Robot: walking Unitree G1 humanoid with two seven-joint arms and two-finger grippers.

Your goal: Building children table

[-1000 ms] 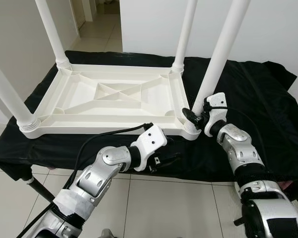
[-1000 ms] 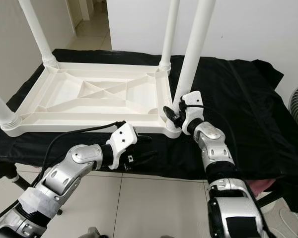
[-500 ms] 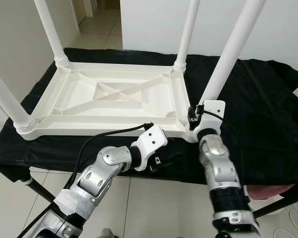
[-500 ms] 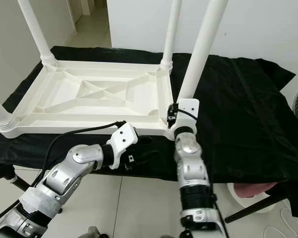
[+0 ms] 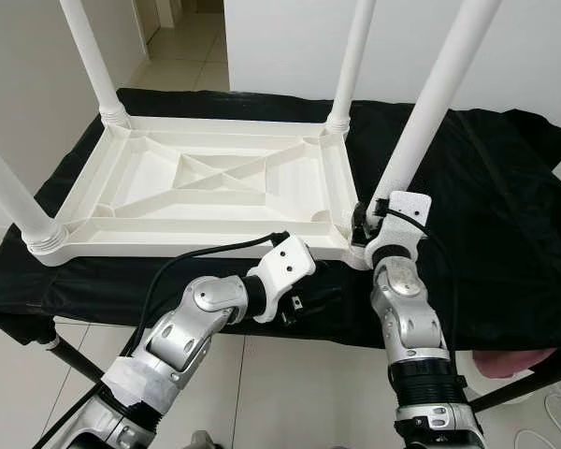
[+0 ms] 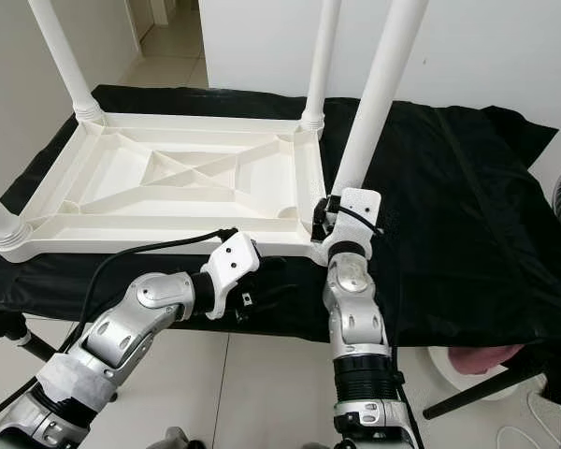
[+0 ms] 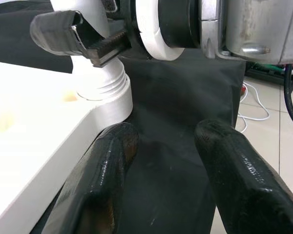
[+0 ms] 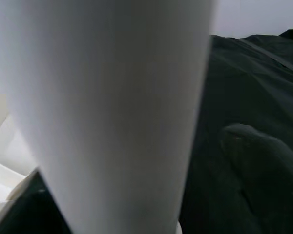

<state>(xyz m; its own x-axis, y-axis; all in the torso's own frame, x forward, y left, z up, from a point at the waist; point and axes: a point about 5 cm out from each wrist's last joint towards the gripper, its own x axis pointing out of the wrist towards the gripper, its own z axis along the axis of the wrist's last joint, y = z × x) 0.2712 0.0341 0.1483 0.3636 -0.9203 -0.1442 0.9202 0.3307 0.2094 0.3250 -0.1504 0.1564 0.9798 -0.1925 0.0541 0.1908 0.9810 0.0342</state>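
The right tool is around the base of the near-right round white plastic leg, its black fingers open on either side of it just above the ribbed socket. The left tool hangs with fingers spread, holding nothing, just beside that corner. The white plastic children's table lies upside down, four legs up, on the black-draped bench.

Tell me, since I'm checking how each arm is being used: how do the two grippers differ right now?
The right gripper is raised to the near right table leg, fingers open around its base; the left gripper sits lower, at the front edge of the black cloth, holding nothing. The left gripper's fingers are spread apart. Both are near the same corner of the upturned tabletop.
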